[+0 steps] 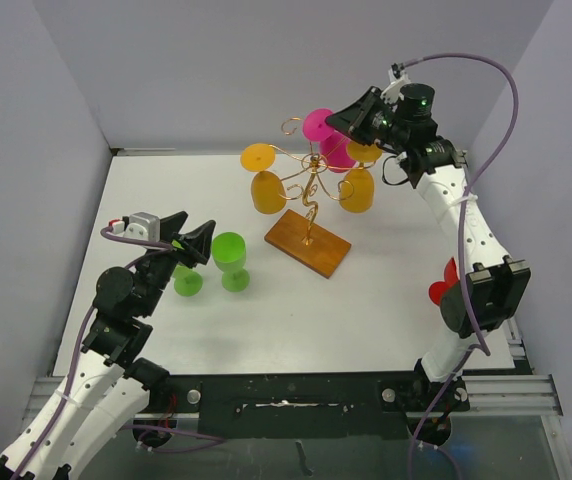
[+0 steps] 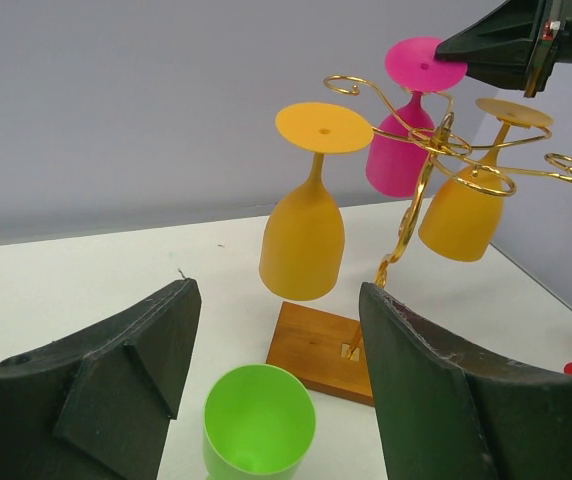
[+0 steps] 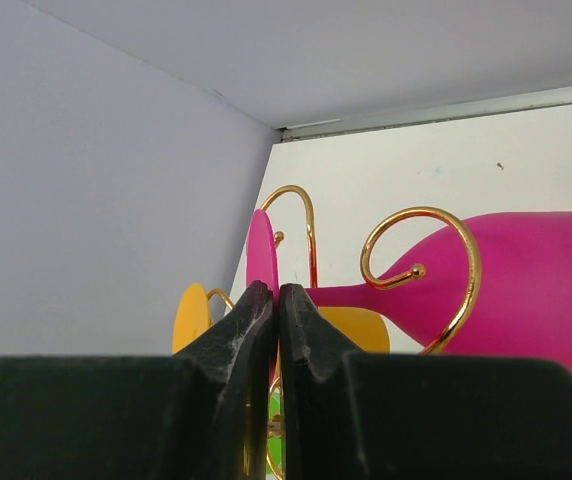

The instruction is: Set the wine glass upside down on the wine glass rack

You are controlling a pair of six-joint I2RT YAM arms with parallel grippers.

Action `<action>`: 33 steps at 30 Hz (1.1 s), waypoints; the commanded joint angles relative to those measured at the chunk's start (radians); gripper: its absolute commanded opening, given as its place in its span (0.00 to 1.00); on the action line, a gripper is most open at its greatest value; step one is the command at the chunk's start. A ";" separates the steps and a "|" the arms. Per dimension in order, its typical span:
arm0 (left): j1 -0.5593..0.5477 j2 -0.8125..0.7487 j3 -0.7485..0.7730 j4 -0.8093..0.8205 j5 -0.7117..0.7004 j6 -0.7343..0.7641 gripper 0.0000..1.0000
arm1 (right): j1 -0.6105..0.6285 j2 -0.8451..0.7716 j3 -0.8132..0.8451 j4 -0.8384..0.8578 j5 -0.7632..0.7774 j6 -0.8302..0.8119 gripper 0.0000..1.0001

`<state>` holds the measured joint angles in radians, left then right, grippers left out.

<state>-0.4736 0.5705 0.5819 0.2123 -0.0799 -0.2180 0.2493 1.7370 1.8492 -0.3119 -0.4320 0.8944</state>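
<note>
Right gripper [image 3: 277, 291]: fingers nearly together with only a slit between them, pinched on the foot rim of the pink wine glass [image 1: 332, 150]. The glass is inverted — foot up, bowl down — at the far side of the wine glass rack [image 1: 311, 180]. Its stem passes behind one gold scroll curl [image 3: 421, 270]. In the right wrist view the bowl lies to the right of that curl, and the foot disc shows edge-on right at the fingertips.

The rack stands upright mid-table on its wooden base [image 1: 308, 244]. Two orange glasses [image 2: 303, 240] hang inverted from it, one on a left arm and one on a right arm, apart from each other. From the left wrist view the pink glass sits behind and between them.

Left gripper [image 1: 192, 240]: jaws spread wide, holding nothing. It sits over the white table [image 1: 386, 290], left of the rack. A green glass [image 1: 231, 258] stands upright, mouth up, just beside its fingertips. The left wrist view has this glass in front of the open fingers [image 2: 126, 370], near the wooden base and not touching it.

A second green piece [image 1: 188, 282] lies just left of the green glass, partly under the gripper — cannot tell what it is. A red object [image 1: 442, 285] shows beside the right arm's elbow, mostly hidden.
</note>
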 commanded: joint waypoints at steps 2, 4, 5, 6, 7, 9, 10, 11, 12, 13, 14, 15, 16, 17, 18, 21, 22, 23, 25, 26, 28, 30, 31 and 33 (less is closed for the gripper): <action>0.007 -0.007 0.007 0.032 -0.014 -0.003 0.63 | -0.005 -0.090 0.002 0.008 0.047 -0.023 0.00; 0.009 -0.008 0.008 0.032 -0.015 -0.003 0.63 | -0.006 -0.096 0.001 0.000 0.061 -0.027 0.00; 0.009 -0.008 0.008 0.032 -0.015 -0.003 0.63 | -0.006 -0.098 0.001 -0.003 0.069 -0.030 0.00; 0.009 -0.008 0.008 0.032 -0.015 -0.003 0.63 | -0.007 -0.102 0.000 -0.007 0.077 -0.032 0.00; 0.009 -0.007 0.008 0.032 -0.017 -0.003 0.63 | -0.008 -0.106 -0.001 -0.009 0.084 -0.035 0.00; 0.009 -0.006 0.007 0.032 -0.017 -0.003 0.63 | -0.011 -0.111 -0.004 -0.014 0.100 -0.039 0.00; 0.009 -0.006 0.007 0.032 -0.017 -0.003 0.63 | -0.012 -0.114 -0.006 -0.015 0.108 -0.040 0.00; 0.009 -0.007 0.007 0.032 -0.018 -0.003 0.63 | -0.012 -0.116 -0.009 -0.014 0.115 -0.043 0.00; 0.009 -0.007 0.007 0.030 -0.018 -0.003 0.63 | -0.012 -0.119 -0.012 -0.013 0.121 -0.044 0.00; 0.009 -0.008 0.007 0.030 -0.019 -0.003 0.63 | -0.012 -0.122 -0.017 -0.011 0.128 -0.046 0.00; 0.009 -0.009 0.007 0.030 -0.020 -0.003 0.63 | -0.014 -0.124 -0.019 -0.009 0.133 -0.051 0.00; 0.009 -0.009 0.006 0.030 -0.022 -0.002 0.63 | -0.014 -0.125 -0.020 -0.010 0.140 -0.054 0.00; 0.009 -0.009 0.006 0.030 -0.022 -0.001 0.63 | -0.015 -0.125 -0.022 -0.009 0.145 -0.057 0.00; 0.009 -0.010 0.006 0.030 -0.021 -0.001 0.63 | -0.015 -0.124 -0.022 -0.010 0.149 -0.060 0.00; 0.009 -0.010 0.006 0.029 -0.022 -0.001 0.63 | -0.016 -0.122 -0.021 -0.009 0.154 -0.063 0.00; 0.009 -0.011 0.007 0.029 -0.021 -0.001 0.63 | -0.024 -0.114 -0.024 0.001 0.159 -0.070 0.00; 0.009 -0.011 0.007 0.029 -0.023 -0.001 0.63 | -0.027 -0.111 -0.023 0.007 0.158 -0.071 0.00; 0.009 -0.011 0.007 0.029 -0.023 -0.001 0.63 | -0.032 -0.106 -0.022 0.012 0.152 -0.070 0.00; 0.009 -0.011 0.006 0.027 -0.023 -0.001 0.63 | -0.041 -0.094 -0.014 0.027 0.134 -0.068 0.00; 0.009 -0.011 0.006 0.027 -0.024 0.001 0.63 | -0.045 -0.085 -0.004 0.027 0.124 -0.069 0.00; 0.009 -0.011 0.006 0.026 -0.027 0.002 0.63 | -0.052 -0.069 0.016 0.025 0.115 -0.070 0.01; 0.009 -0.012 0.006 0.024 -0.028 0.003 0.63 | -0.057 -0.055 0.036 0.025 0.106 -0.073 0.02; 0.009 -0.012 0.007 0.024 -0.030 0.004 0.63 | -0.059 -0.049 0.043 0.024 0.103 -0.075 0.02; 0.009 -0.012 0.006 0.024 -0.032 0.006 0.63 | -0.064 -0.035 0.057 0.023 0.097 -0.079 0.03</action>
<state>-0.4694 0.5701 0.5819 0.2119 -0.1009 -0.2176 0.2016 1.6936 1.8320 -0.3573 -0.3122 0.8402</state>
